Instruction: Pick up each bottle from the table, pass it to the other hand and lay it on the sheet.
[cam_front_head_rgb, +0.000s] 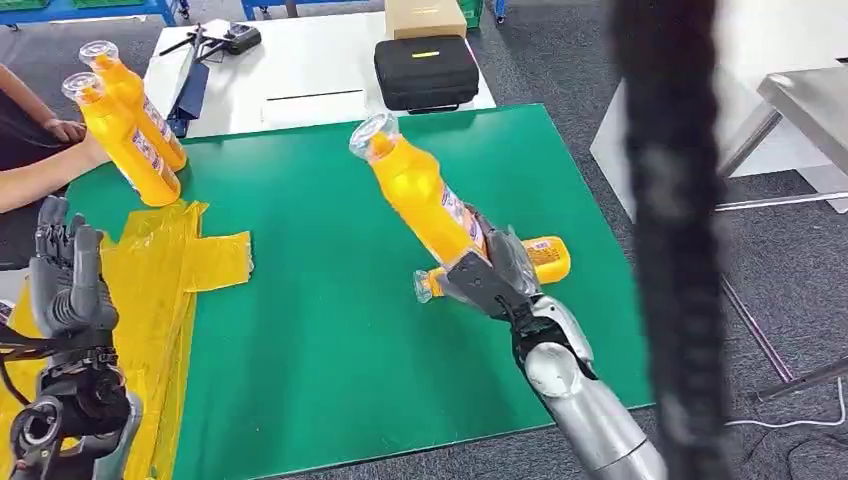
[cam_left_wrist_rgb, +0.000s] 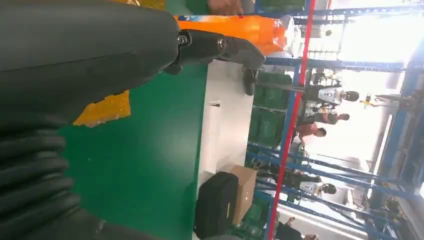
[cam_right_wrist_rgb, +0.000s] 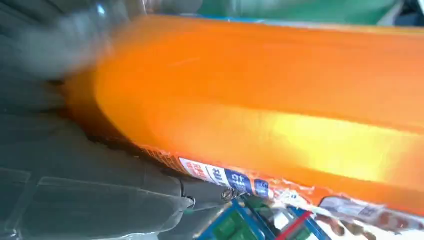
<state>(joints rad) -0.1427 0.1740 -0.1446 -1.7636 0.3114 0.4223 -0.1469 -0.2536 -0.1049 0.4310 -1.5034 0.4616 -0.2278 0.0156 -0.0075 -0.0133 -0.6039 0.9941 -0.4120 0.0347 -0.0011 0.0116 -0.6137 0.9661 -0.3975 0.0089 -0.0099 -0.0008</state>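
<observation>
Currently: right hand (cam_front_head_rgb: 490, 275) clamped on a bottle (cam_front_head_rgb: 420, 195), raised and tilted, above a second bottle (cam_front_head_rgb: 540, 262) lying on the green surface (cam_front_head_rgb: 330, 330). Left hand (cam_front_head_rgb: 65, 275) empty, fingers apart, over the yellow sheet (cam_front_head_rgb: 165, 270). Advice: carry the bottle across, keep the grip firm until the left hand closes.

The right robot hand (cam_front_head_rgb: 487, 268) grips a tilted orange plastic bottle (cam_front_head_rgb: 420, 190) above the green bench (cam_front_head_rgb: 340, 330). Another orange bottle (cam_front_head_rgb: 540, 258) lies beneath, near the bench's right edge.
</observation>
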